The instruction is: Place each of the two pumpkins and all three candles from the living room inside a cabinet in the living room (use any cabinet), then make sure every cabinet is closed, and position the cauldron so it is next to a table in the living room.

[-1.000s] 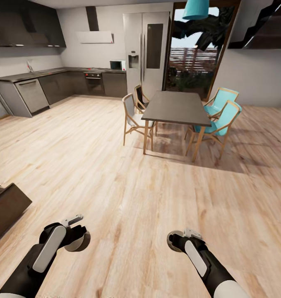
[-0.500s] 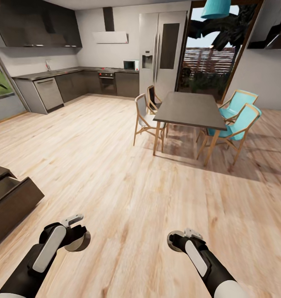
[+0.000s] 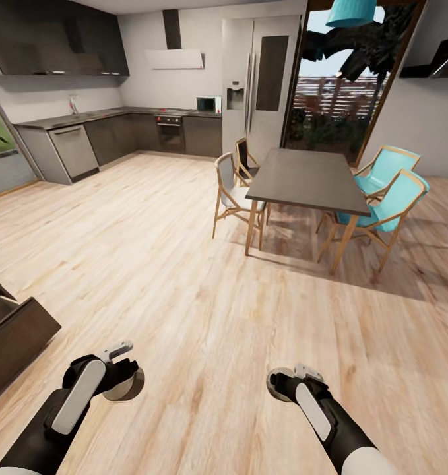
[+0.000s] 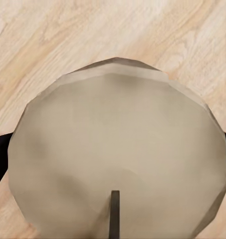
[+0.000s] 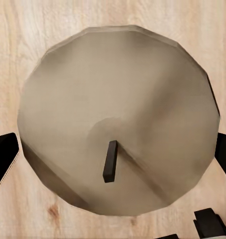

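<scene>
A pale beige candle (image 4: 117, 149) with a short dark wick sits between the black fingers of my left gripper (image 3: 121, 379), which is shut on it low over the wood floor. My right gripper (image 3: 284, 382) is shut on a second beige candle (image 5: 117, 114) in the same way, its fingers (image 5: 3, 159) showing at the candle's sides. At the head view's left edge stands a corner of the dark-brown cabinet (image 3: 16, 333), with a drawer front standing out. The pumpkins, the cauldron and the low grey coffee table are out of view.
Ahead to the right stands a tall dark dining table (image 3: 308, 177) with a white chair, a black chair and two turquoise chairs (image 3: 382, 198). Grey kitchen units (image 3: 85, 142) and a fridge (image 3: 260, 79) line the far wall. Bare wood floor (image 3: 184, 290) lies in between.
The whole picture has shifted, so the camera has turned: more of the dark-brown cabinet came into view at the left. Both arms keep their pose, each holding its candle.
</scene>
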### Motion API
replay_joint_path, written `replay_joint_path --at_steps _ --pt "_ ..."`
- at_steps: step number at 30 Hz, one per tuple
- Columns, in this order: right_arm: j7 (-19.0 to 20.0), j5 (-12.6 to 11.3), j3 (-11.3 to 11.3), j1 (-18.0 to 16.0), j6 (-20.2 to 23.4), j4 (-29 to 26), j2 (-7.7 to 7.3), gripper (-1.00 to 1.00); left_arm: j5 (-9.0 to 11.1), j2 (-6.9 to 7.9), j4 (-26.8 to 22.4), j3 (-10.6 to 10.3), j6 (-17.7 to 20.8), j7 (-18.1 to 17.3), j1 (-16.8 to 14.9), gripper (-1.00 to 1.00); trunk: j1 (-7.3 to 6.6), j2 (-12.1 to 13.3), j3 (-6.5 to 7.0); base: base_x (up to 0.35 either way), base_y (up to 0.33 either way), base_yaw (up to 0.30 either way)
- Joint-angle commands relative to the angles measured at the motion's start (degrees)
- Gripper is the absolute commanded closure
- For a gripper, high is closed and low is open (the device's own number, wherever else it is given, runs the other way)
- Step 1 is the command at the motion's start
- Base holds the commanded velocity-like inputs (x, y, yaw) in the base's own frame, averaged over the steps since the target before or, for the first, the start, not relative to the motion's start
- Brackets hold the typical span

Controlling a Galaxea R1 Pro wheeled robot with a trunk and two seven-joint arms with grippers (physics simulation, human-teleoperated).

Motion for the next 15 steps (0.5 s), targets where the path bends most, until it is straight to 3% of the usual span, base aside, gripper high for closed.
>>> replay_joint_path --at_steps 1,15 --pt "-0.58 -0.58 0.22 -0.03 0.09 -0.11 -0.04 1.00 0.49 0.06 -0.04 -0.14 0.02 0.60 -0.04 1.00 0.04 -0.03 -0.05 0.321 0.000 0.000" --pt "-0.59 -0.57 0.24 -0.03 0.09 -0.11 0.04 1.00 0.49 0.06 -0.07 -0.14 0.02 0.60 -0.04 1.00 0.04 -0.03 -0.05 0.321 0.000 0.000"
